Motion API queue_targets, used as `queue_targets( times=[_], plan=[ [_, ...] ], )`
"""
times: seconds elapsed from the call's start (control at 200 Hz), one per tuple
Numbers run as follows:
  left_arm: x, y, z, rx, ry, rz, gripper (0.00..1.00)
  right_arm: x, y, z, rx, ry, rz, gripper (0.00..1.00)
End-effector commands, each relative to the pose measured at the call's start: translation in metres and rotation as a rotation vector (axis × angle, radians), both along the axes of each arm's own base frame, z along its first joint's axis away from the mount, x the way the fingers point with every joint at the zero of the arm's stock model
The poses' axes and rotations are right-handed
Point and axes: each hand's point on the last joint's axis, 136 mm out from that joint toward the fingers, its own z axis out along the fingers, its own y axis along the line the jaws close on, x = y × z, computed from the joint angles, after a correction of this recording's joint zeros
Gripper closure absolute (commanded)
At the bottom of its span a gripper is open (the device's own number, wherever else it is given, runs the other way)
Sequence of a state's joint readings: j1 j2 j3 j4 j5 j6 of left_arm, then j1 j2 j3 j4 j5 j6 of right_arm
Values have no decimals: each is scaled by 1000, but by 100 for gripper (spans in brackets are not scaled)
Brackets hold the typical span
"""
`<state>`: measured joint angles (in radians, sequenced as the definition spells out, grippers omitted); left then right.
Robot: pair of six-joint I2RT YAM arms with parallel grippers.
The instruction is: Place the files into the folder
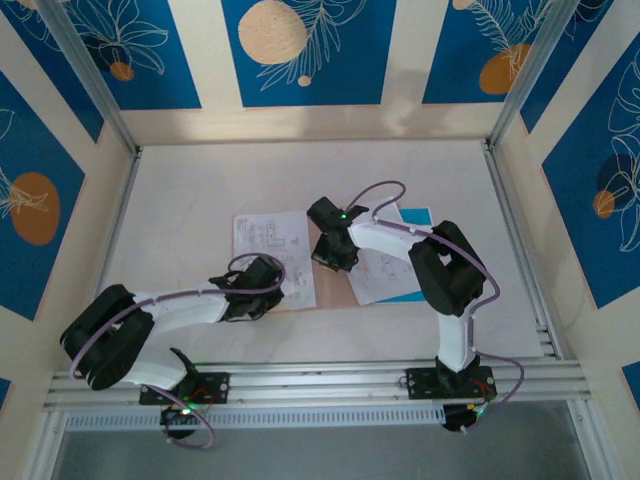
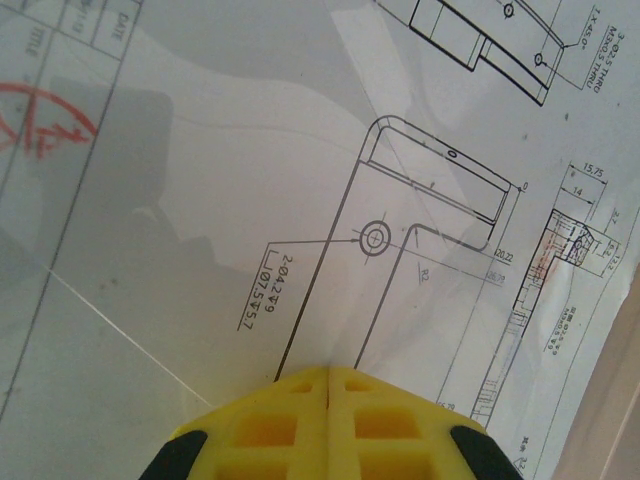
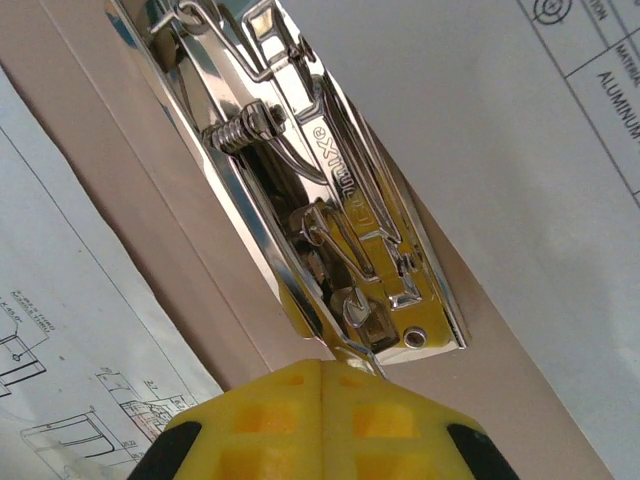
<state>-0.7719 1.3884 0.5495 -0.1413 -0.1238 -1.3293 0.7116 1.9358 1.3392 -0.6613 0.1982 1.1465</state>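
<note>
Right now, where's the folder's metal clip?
In the right wrist view, the chrome clip lies on the bare strip of the folder between two printed sheets, just ahead of the shut right gripper.

White-and-black left arm (image 1: 185,305), right arm (image 1: 400,240), lilac cables (image 1: 380,184), yellow gridded left hand (image 2: 328,385), right hand (image 3: 322,375)

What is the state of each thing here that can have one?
left pincer, shut, over the left white sheet.
right pincer, shut, at the metal clip.
folder, open, flat.
metal clip, lever position unclear.
left white sheet, flat.
right white sheet, flat, on the blue sheet.
blue sheet, flat, partly covered.
</note>
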Motion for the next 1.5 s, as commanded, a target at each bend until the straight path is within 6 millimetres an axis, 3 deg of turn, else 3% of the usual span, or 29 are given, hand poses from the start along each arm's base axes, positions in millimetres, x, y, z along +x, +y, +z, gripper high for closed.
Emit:
queue_targets(
  times=[0.0,0.6,0.82,1.175,1.335,1.491],
  plan=[
    [-35,43,-35,160,151,39,100,-8,-12,-12,-42,45,-23,94],
    [-38,50,-39,145,158,76,100,-29,-58,-46,-244,150,-46,94],
    [-39,54,-39,144,159,91,100,-34,-76,-50,-317,172,-57,94],
    [-42,61,-42,146,174,121,100,-31,-83,-51,-346,175,-35,94],
    [-42,60,-43,144,175,116,100,-23,-67,-38,-309,119,7,92],
    [-41,59,-42,140,173,115,100,-11,-57,-4,-317,19,34,90]
  ],
)
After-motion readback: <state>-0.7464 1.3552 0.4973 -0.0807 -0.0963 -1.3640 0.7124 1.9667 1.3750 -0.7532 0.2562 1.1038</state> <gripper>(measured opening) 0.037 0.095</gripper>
